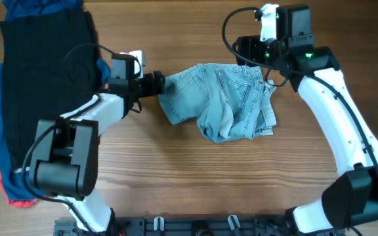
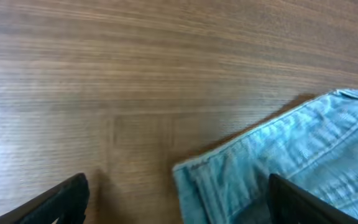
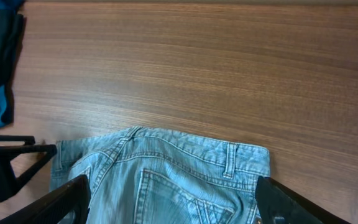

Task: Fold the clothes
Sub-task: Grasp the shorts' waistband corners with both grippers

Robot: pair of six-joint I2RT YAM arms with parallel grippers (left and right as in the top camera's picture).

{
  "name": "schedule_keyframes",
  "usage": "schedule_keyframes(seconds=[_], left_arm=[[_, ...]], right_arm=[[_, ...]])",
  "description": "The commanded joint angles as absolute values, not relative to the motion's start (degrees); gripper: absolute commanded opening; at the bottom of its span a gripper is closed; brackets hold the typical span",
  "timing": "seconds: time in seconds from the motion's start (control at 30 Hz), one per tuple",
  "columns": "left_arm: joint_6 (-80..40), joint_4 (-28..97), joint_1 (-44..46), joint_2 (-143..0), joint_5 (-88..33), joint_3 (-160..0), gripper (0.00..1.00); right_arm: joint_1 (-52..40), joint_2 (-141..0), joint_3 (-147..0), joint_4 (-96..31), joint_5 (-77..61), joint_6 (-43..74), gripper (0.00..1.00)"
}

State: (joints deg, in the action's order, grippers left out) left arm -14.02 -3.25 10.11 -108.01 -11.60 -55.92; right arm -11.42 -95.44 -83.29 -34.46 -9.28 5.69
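The light blue faded denim shorts (image 1: 225,101) are seen bunched and partly folded over themselves. A seamed corner is found between the spread jaws of the left gripper (image 2: 178,183). The waistband, a belt loop and a stitched back pocket are framed between the spread jaws of the right gripper (image 3: 173,183).

the left arm (image 1: 94,108) stretches rightward from its base, forearm nearly level, and the left gripper (image 1: 160,84) is held low with its fingers (image 2: 64,200) spread wide. the right arm (image 1: 336,115) arches up and inward; the right gripper (image 1: 258,64) angles downward, fingers (image 3: 294,200) equally far apart.
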Motion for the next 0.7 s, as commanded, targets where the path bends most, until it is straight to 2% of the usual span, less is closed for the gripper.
schedule_keyframes(seconds=[0.0, 0.13, 0.2, 0.27, 0.4, 0.47, 0.67], left_arm=[[-13.9, -4.6, 12.7, -111.2, -7.3, -56.7, 0.89], [-14.2, -4.8, 12.8, -113.1, -7.4, -56.7, 0.7], [-16.1, -4.9, 12.8, -113.3, -7.4, -56.7, 0.42], [-17.4, -5.2, 12.8, -113.3, -8.1, -56.7, 0.25], [-17.0, -3.0, 13.4, -113.3, -8.4, -56.7, 0.18], [-17.0, -1.9, 13.5, -113.3, -8.4, -56.7, 0.04], [-16.9, 1.1, 13.4, -108.6, -8.4, -56.7, 0.04]], right_arm=[[-11.4, -97.1, -84.1, -33.8, -6.8, 4.6, 0.85], [-11.4, -97.4, -84.1, -33.3, -4.0, 4.6, 0.85], [-11.4, -97.4, -84.1, -32.7, -2.5, 4.7, 0.85], [-11.4, -97.5, -84.1, -32.0, -1.1, 4.6, 0.85], [-10.8, -97.8, -84.1, -30.6, -0.4, 4.7, 0.85], [-10.2, -98.1, -84.1, -29.8, -0.4, 4.8, 0.85], [-6.2, -104.4, -84.1, -26.5, -7.0, 5.4, 0.85]])
